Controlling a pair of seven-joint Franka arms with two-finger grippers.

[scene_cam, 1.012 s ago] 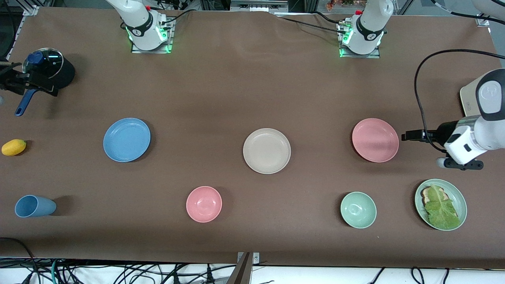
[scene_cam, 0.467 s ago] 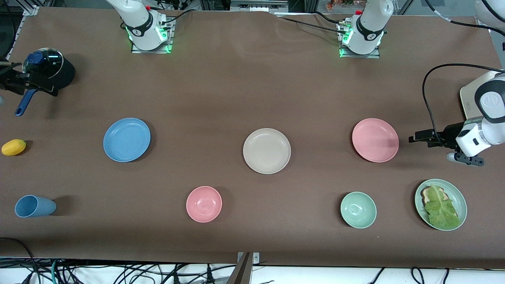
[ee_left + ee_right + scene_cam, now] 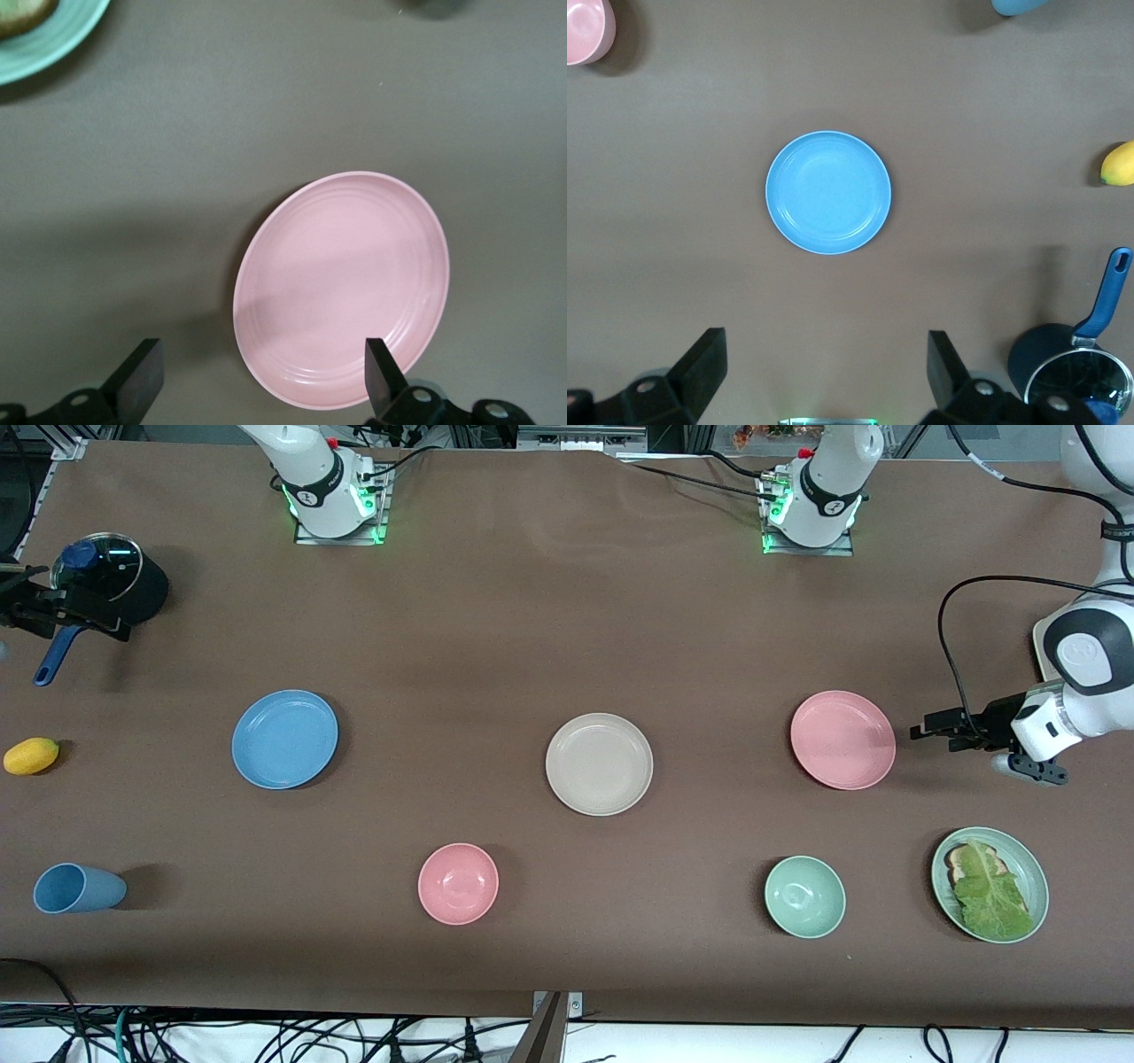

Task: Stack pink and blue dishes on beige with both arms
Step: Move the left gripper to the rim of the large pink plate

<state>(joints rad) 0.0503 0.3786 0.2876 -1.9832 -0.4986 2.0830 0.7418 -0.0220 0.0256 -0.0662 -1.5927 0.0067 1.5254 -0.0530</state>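
At mid-table: pink plate (image 3: 842, 740), beige plate (image 3: 599, 763) and blue plate (image 3: 284, 739) sit well apart in a row, nothing stacked.
You're likely handling light, stiff, slick plates, so pinch the low rims. Left gripper (image 3: 937, 728) hangs beside pink, fingers apart (image 3: 142, 379). The right wrist view shows the right gripper (image 3: 824, 376): spread, high above blue.

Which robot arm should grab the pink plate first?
The left one, probably. The left gripper hangs open just beside the pink plate, at its end of the table. The right gripper, also open, looks down on the blue plate instead.
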